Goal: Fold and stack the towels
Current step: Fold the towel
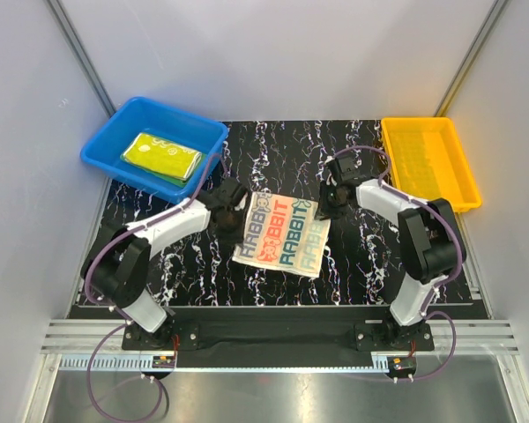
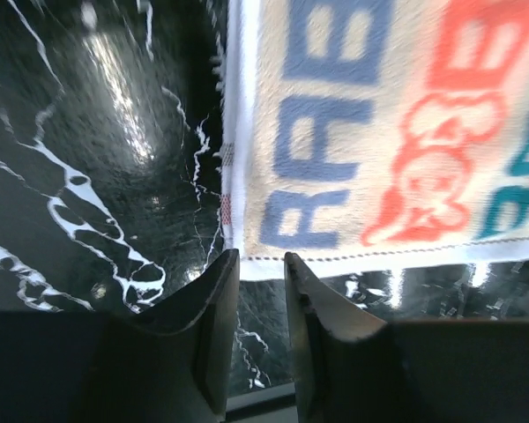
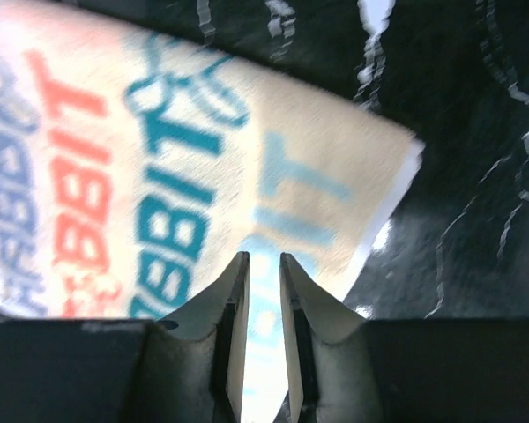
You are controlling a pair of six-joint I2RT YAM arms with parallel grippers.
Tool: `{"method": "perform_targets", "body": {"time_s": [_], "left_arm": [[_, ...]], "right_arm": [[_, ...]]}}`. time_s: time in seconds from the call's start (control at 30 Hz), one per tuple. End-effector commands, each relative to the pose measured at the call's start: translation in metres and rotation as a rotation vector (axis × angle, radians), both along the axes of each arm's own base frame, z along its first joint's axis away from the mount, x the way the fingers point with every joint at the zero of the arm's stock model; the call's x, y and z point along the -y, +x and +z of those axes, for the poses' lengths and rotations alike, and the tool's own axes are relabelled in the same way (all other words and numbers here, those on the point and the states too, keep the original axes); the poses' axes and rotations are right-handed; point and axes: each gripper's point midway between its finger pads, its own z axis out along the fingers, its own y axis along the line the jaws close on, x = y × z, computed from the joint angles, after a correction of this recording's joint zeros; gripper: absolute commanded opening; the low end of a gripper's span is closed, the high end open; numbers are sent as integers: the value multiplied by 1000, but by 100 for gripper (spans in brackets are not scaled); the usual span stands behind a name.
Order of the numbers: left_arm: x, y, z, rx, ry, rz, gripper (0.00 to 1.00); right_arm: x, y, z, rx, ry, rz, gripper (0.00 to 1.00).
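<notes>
— Where does the lettered towel (image 1: 282, 231) lie?
— It lies flat in the middle of the black marbled mat (image 1: 361, 264), apart from both containers, with bare mat beyond all four edges.
— And the claws?
— The left gripper (image 2: 262, 257) sits low just off the towel's near-left corner. Its fingers are a narrow slit apart, with only mat between them. The right gripper (image 3: 264, 257) is over the far-right corner. Its fingers stand nearly together above the cloth, but do not pinch it.
— The other towels?
— The yellow towel (image 1: 161, 154) lies folded on the green towel (image 1: 178, 180) inside the blue bin (image 1: 107, 128) at far left. The yellow tray (image 1: 388, 159) sits at far right.
</notes>
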Motion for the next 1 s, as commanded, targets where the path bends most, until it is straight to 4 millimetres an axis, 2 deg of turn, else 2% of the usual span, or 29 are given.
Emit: {"method": "perform_targets", "body": {"time_s": [0.0,0.03,0.07,0.1,0.17,0.2,0.23,0.27,0.3,0.33,0.37,0.4,0.43,0.47,0.53,0.57,0.6,0.7,0.77,0.8,0.83,0.9,0.93,0.97], "left_arm": [[5,37,39,112,-2,-26,32],[9,53,46,167,-23,-54,32],[17,68,59,226,-53,-76,32],[20,81,57,253,-49,-113,33],[35,111,73,329,-80,-143,33],[41,120,73,342,-88,-187,32],[50,126,54,293,-113,-218,30],[61,139,65,318,-149,-245,27],[67,144,61,312,-166,-283,26],[72,147,39,254,-188,-300,25],[79,158,45,265,-213,-308,25],[78,166,38,250,-225,-304,25],[83,171,36,247,-247,-310,25],[84,180,24,241,-241,-305,25],[75,198,17,258,-181,-271,25],[71,199,-2,220,-158,-265,25],[68,203,-5,213,-145,-261,25],[62,207,-11,204,-103,-260,25],[62,203,-3,205,-109,-276,26],[62,205,15,244,-115,-286,28],[61,203,21,258,-114,-296,30],[61,202,44,308,-120,-358,38],[58,201,50,311,-104,-380,40],[56,201,53,319,-91,-398,43]], "right_arm": [[-19,-31,36,-20,96,39,26],[-26,-43,35,-34,101,55,26],[-28,-48,43,-14,123,57,25],[-31,-66,35,-60,147,45,25],[-39,-81,44,-42,187,62,25],[-38,-94,36,-75,191,46,24],[-40,-101,37,-79,202,44,23],[-46,-108,42,-63,224,60,22],[-45,-121,32,-96,226,47,22],[-44,-126,29,-105,230,37,21],[-47,-129,29,-94,245,40,21],[-45,-140,19,-128,244,28,21],[-43,-144,15,-135,242,19,20],[-42,-146,14,-127,243,14,20],[-32,-157,-2,-157,204,-17,20],[-29,-160,-5,-159,192,-24,20],[-22,-166,-14,-171,165,-35,21],[-13,-171,-24,-178,127,-56,22],[-11,-170,-22,-172,116,-61,22],[-10,-167,-19,-157,109,-60,22],[-9,-168,-17,-158,103,-59,23],[-15,-160,-2,-124,123,-27,27],[-17,-159,3,-121,126,-9,28],[-22,-150,16,-77,135,36,30]]}}
